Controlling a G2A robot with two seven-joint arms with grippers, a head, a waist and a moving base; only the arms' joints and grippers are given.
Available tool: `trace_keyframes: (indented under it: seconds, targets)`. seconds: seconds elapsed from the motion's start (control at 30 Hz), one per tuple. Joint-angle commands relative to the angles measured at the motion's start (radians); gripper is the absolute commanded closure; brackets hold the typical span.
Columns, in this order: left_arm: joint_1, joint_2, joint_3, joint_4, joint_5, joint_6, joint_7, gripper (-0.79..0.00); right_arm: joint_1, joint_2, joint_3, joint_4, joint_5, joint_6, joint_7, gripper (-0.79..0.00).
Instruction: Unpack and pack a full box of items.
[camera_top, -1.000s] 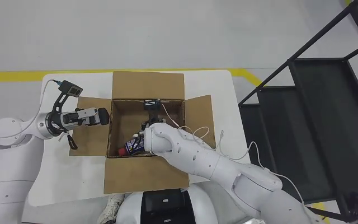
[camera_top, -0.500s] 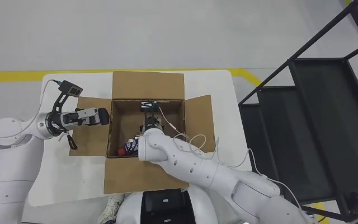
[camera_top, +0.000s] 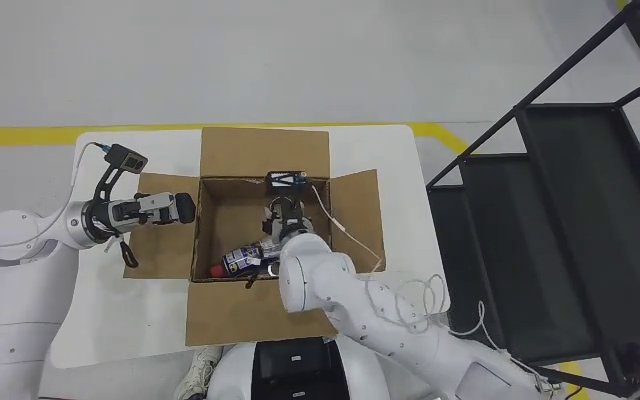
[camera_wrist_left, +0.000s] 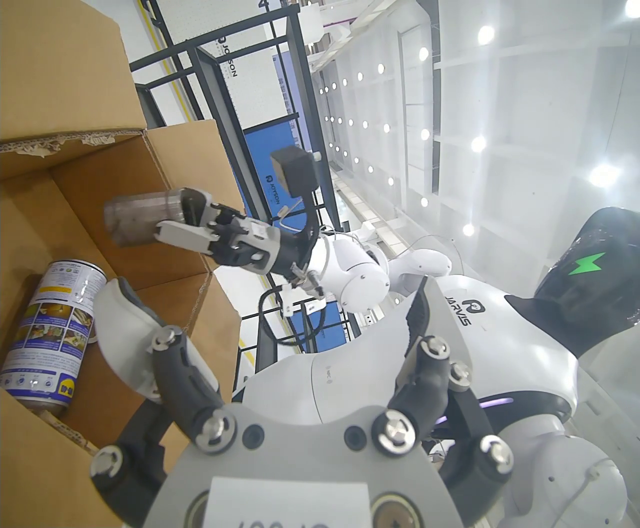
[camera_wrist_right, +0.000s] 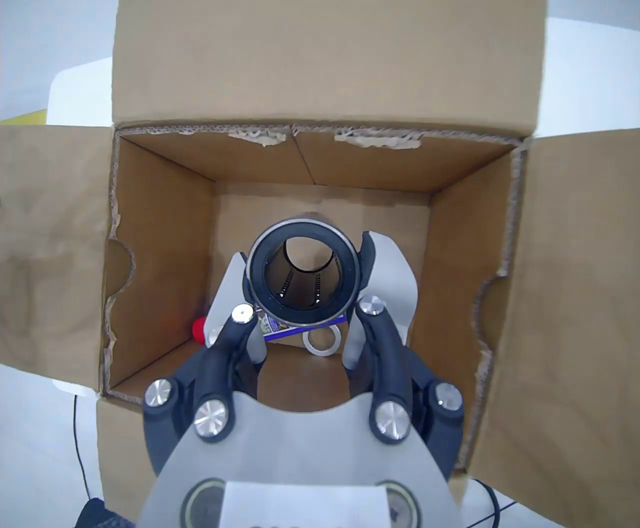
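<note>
Right pincer (camera_wrist_right: 303, 272): clamped on a hollow metal cylinder (camera_wrist_left: 134, 225), hanging over the open box (camera_wrist_right: 165, 240).
Spray can (camera_wrist_left: 47, 340): lying on the box floor pretty much right under that pincer, with a white ring (camera_wrist_right: 321, 341) just beside it.
Left pincer (camera_top: 188, 208): fingers spread apart, out by the box's side flap, well off from the right pincer.

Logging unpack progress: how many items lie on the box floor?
2: spray can along the near wall, white ring beside it. The right end effector, shut on a metal cylinder, may hide more.
</note>
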Motion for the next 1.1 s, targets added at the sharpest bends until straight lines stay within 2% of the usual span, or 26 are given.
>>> trace_keyframes:
  seconds: [0.0,0.13,0.4,0.73,0.9,1.07]
  targets:
    - [0.000,0.000,0.000,0.000,0.000,0.000,0.000,-0.785,-0.083,0.025,0.080,-0.116,-0.067,-0.059,0.060,0.000]
    - [0.000,0.000,0.000,0.000,0.000,0.000,0.000,-0.785,-0.205,0.055,0.202,-0.269,-0.118,-0.152,0.140,0.000]
    - [0.000,0.000,0.000,0.000,0.000,0.000,0.000,-0.785,-0.410,0.083,0.433,-0.450,-0.060,-0.238,0.095,0.000]
    - [0.000,0.000,0.000,0.000,0.000,0.000,0.000,-0.785,-0.530,0.091,0.690,-0.454,0.107,-0.290,-0.017,0.000]
    - [0.000,0.000,0.000,0.000,0.000,0.000,0.000,-0.785,-0.546,0.096,0.809,-0.454,0.172,-0.337,0.000,0.000]
    - [0.000,0.000,0.000,0.000,0.000,0.000,0.000,-0.785,-0.563,0.100,0.863,-0.454,0.186,-0.346,0.054,0.000]
